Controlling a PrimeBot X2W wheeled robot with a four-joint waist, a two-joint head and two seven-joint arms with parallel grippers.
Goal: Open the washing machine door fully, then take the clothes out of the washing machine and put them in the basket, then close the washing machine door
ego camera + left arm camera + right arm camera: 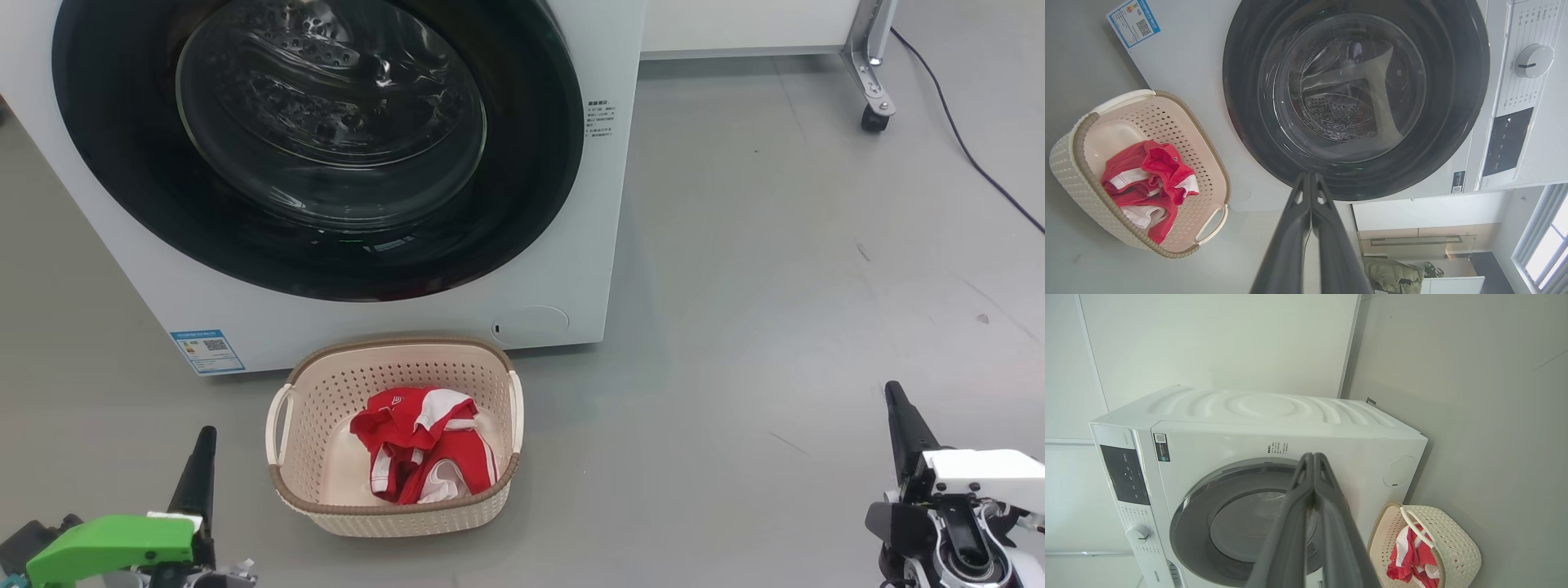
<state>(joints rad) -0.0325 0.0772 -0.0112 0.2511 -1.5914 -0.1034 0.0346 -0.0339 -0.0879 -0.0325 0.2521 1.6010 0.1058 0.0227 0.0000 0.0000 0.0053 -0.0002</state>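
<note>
I have the grey floor [775, 327] spread across the whole head view. On it stands the washing machine [604, 245], a white front-loader filling the upper left.

The washing machine door [318, 147] is shut. Its wide glossy black rim lies flat against the front panel, and through the bulging glass I can make out the perforated steel drum.

The basket [392, 343] sits on the floor just in front of the machine, below the door, cream with a brown rim and two side handles. The clothes [424, 449] lie inside it on the bottom: a crumpled red bundle with white stripes and trim.

My left hand [206, 437] is at the lower left of the head view, to the left of the basket and clear of it. Its two dark fingers are pressed together with nothing between them. In the left wrist view they meet in a point over the door's rim.

My right hand [894, 396] is at the lower right, well apart from the basket. Its fingers are likewise together and empty.

A blue sticker [206, 351] marks the machine's lower left corner. A round flap [531, 324] sits at its lower right, just behind the basket. The left wrist view shows a white dial [1534, 61] on the control panel.
</note>
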